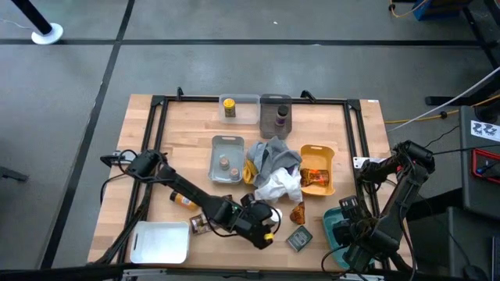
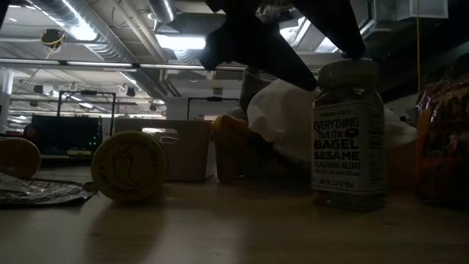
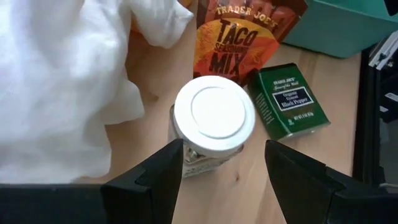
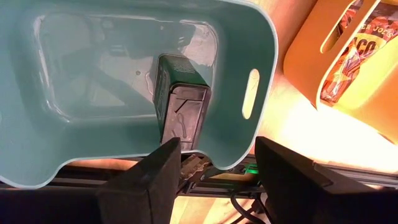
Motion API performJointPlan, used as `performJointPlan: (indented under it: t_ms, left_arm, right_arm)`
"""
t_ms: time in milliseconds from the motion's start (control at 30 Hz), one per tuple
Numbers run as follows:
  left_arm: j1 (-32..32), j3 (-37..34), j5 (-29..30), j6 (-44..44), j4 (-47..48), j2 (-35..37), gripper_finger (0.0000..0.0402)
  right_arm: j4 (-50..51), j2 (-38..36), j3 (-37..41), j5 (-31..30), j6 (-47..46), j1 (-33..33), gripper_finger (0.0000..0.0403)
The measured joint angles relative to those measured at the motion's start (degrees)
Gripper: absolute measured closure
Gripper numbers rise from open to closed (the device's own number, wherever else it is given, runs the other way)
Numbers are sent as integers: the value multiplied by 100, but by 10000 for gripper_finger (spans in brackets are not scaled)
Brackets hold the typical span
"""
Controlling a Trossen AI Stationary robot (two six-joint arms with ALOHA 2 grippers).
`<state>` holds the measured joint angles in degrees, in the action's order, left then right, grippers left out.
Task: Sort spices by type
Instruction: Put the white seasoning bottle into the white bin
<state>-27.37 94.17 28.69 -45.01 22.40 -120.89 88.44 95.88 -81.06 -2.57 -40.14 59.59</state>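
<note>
Fingers of the left gripper point(image 3: 221, 171) stand apart over the upright white-lidded clear glass seasoning jar point(image 3: 213, 118) beside the white cloth point(image 3: 62, 81), while the right gripper point(image 4: 211, 171), jaws spread and empty, hovers above the dark green flat tin point(image 4: 181, 109) inside the teal plastic tray point(image 4: 37, 149).

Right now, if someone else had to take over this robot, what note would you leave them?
Left gripper: open, above the white-lidded jar, not gripping it.
Right gripper: open, over the teal tray, which holds one dark tin.
Done: yellow jar in the clear tray, dark jar in the grey tray, packets in the yellow tray, small pots in another tray.
Left: the white-lidded jar, taco mix packet, pepper tin, orange bottle.
</note>
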Motion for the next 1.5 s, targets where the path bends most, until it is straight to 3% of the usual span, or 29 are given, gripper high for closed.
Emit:
performJointPlan:
  t_ms: [533,1067,1500]
  left_arm:
    - [92,0,-21,649,-524,-303,191]
    - [89,0,263,621,-604,-349,192]
    - [121,0,423,930,-994,-349,192]
  right_arm:
    - [-50,0,4,-102,-2,0,196]
    - [-963,0,4,-2224,0,0,196]
    - [-1674,0,4,-3489,16,-357,196]
